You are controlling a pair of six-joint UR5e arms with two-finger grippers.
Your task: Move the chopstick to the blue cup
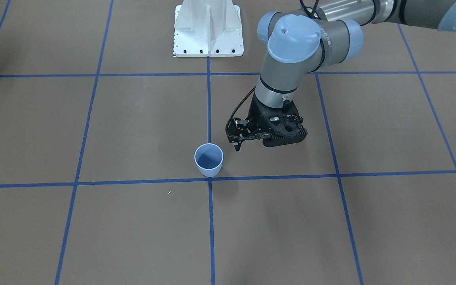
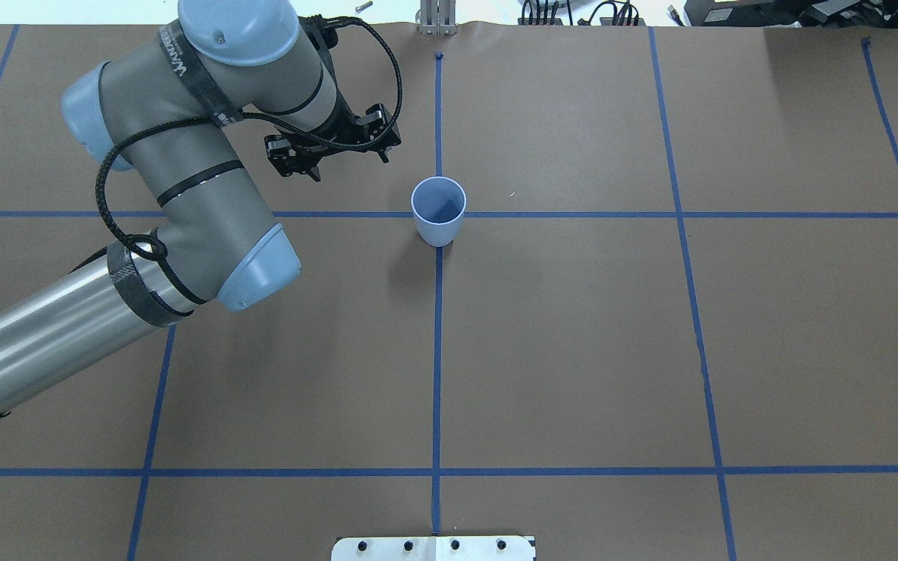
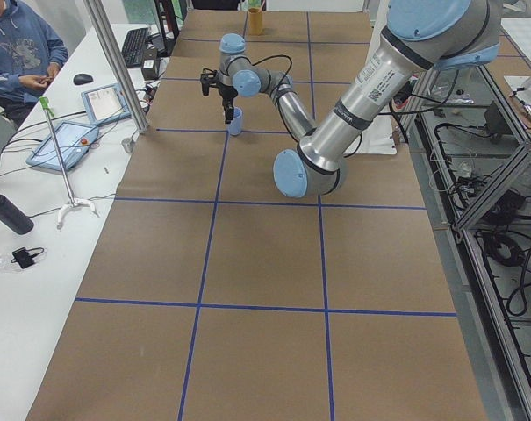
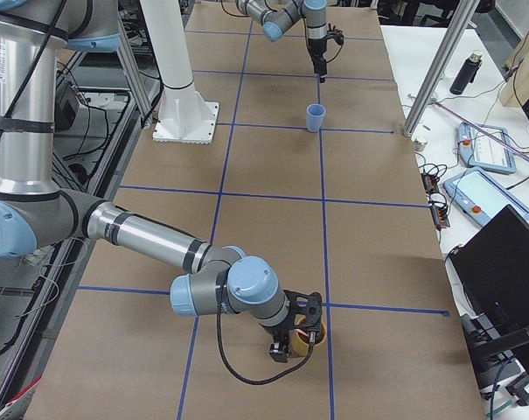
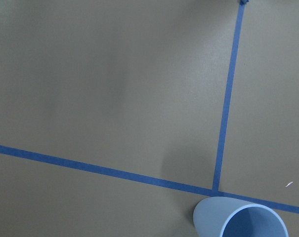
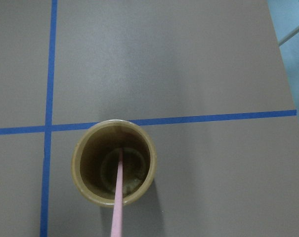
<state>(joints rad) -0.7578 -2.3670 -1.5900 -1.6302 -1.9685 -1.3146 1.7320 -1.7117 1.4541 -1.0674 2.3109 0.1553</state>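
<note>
Cups: brown cup (image 6: 79, 170) nearest in my right-side view, pink chopstick (image 6: 118, 197) standing inside; blue cup (image 1: 209, 171) far off, upright, all of it showing.
Right gripper (image 4: 292, 341): over brown cup; wide open; whether closing I cannot tell.
Left gripper (image 1: 236, 147): beside blue cup, not touching; wide open.
Hidden: chopstick's upper end, cut off.

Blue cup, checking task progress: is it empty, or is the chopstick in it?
Empty. The blue cup shows a bare inside from overhead; the pink chopstick stands in the brown cup.
</note>
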